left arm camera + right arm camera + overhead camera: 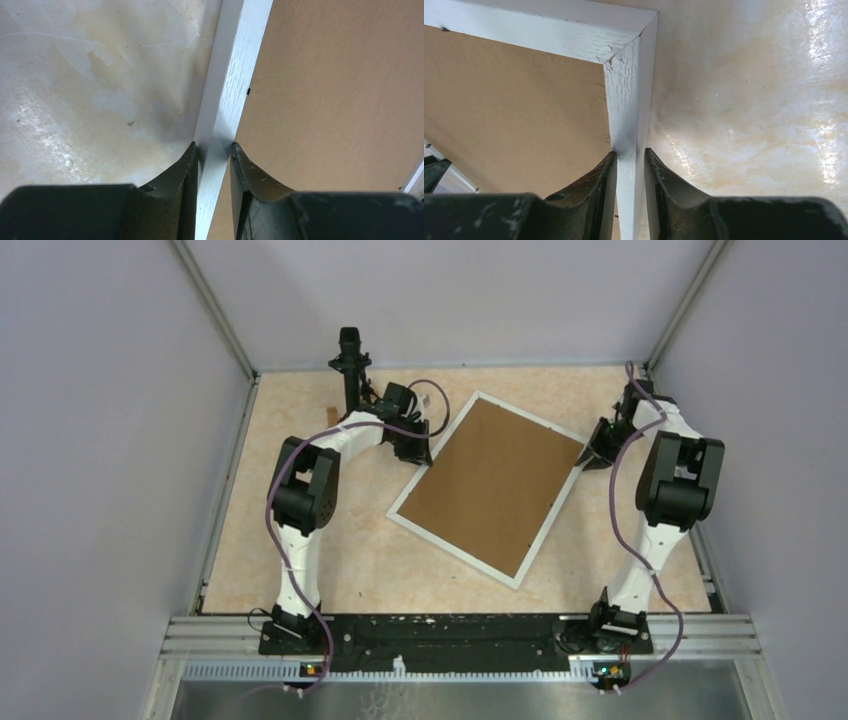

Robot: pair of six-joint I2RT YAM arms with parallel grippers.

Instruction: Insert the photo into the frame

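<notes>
The white frame (pixel 452 546) lies tilted on the table, and a plain brown cardboard sheet (pixel 495 485) fills it. The photo is not in view. My left gripper (pixel 420 448) is at the frame's left rail. In the left wrist view my left gripper (pixel 214 146) is shut on the white rail (pixel 230 75), with one finger on the table side and one over the brown sheet (pixel 340 90). My right gripper (pixel 592 453) is at the right rail near the far right corner. In the right wrist view my right gripper (pixel 630 152) is shut on that rail (pixel 629 100), just below the corner.
The beige marbled tabletop (pixel 300 540) is closed in by grey walls on the left, right and back. A small brown piece (pixel 331 415) lies behind the left arm. A metal rail (pixel 460 640) with the arm bases runs along the near edge.
</notes>
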